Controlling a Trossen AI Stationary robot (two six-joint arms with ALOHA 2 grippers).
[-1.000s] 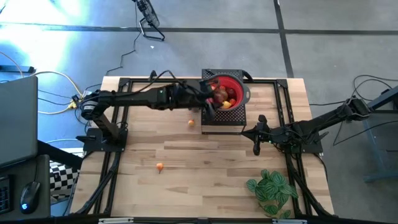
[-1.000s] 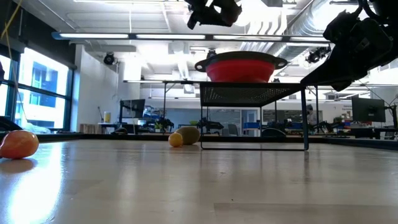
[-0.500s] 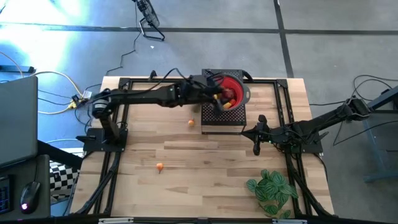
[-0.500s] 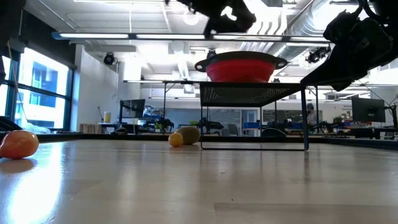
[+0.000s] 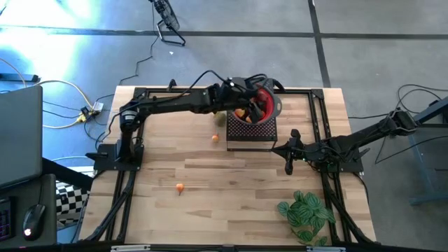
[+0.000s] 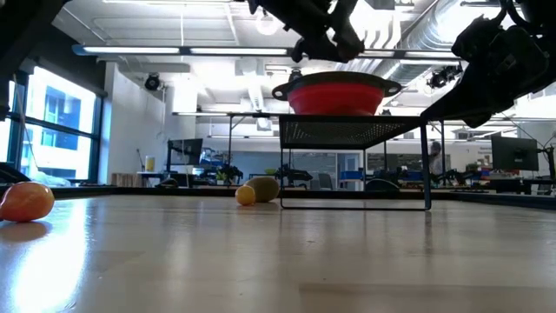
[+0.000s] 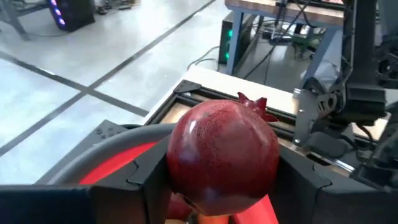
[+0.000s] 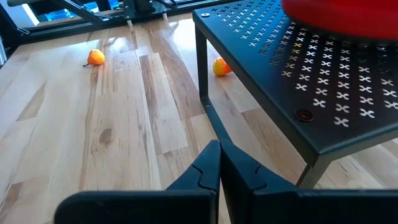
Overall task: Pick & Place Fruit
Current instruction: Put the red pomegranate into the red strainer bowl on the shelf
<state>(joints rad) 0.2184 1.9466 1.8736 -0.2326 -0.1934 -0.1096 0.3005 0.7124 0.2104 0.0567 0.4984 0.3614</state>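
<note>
Left hand (image 7: 221, 186) pinches a dark red pomegranate (image 7: 224, 155) across its widest part, above the red bowl (image 5: 264, 105) on the black stand (image 5: 250, 131). It looks like a hard, smooth, light toy, so I judge it could slip; gripping the middle suits it. Other fruit (image 5: 215, 138) lies on the worktop (image 5: 231, 182). My right hand (image 8: 219, 163) waits pressed together beside the stand.

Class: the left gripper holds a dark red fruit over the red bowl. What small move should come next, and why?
Probably open the left gripper: its dark red fruit sits right above the red bowl, so it should drop in.
</note>
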